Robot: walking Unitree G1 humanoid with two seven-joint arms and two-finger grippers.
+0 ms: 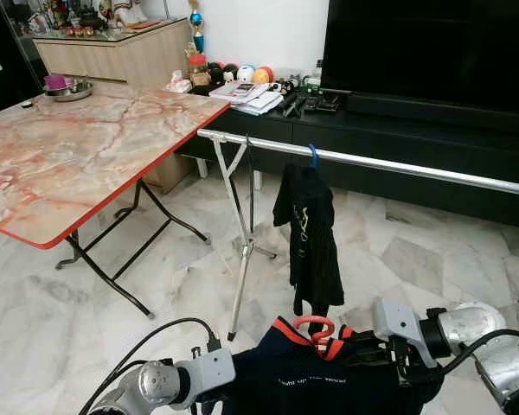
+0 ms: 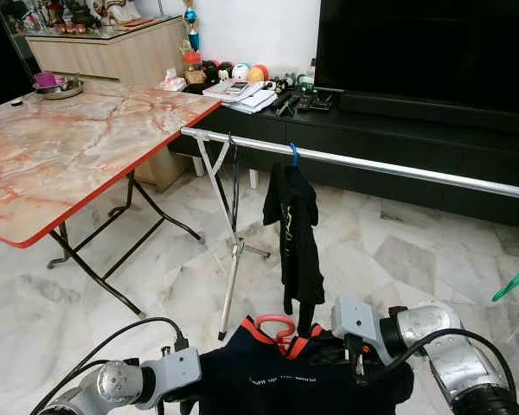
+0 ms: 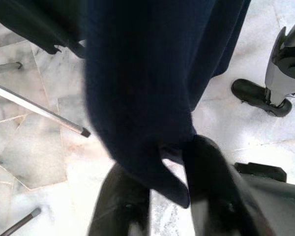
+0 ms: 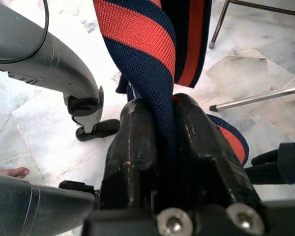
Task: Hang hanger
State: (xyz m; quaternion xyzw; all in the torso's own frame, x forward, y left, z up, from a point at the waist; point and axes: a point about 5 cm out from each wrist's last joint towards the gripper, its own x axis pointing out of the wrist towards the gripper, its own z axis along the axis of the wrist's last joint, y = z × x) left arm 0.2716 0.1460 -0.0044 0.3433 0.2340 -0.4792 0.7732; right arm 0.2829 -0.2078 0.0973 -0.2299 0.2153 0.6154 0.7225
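The right gripper holds a navy shirt (image 1: 329, 380) low in front of the robot, well short of the chrome rail (image 1: 398, 164) of the clothes rack. The shirt sits on a red hanger (image 1: 314, 327); its hook pokes up from the collar, pointing toward the rail but nowhere near it. Orange-red striped trim at the neck.

Right gripper (image 4: 174, 128): fingers (image 4: 132, 142) pressed together on the striped collar fabric, firm pinch, cloth sandwiched between the pads. Left gripper (image 3: 169, 172): fingers (image 3: 123, 196) either side of a fold of the navy cloth, open around it, not pinching; a flap of cloth hangs between them.

Already on the rail: a black garment (image 1: 310, 238) on a blue hanger (image 1: 312, 154), hanging near the rack's left end, just beyond the folding leg (image 1: 242, 233). To its right the bar runs bare to the frame edge.

Marble-top folding table (image 1: 69, 156) on the left, TV console (image 1: 372, 112) behind the rack with clutter on it. A bare foot of a person (image 4: 10, 172) shows on the floor in the right wrist view.

Progress, as a judgement: early-to-mid. Shirt is on its hanger and gripped by the right arm only; lift, approach and hooking over the rail all remain. Hook must clear the bar and drop over it beside the black garment.
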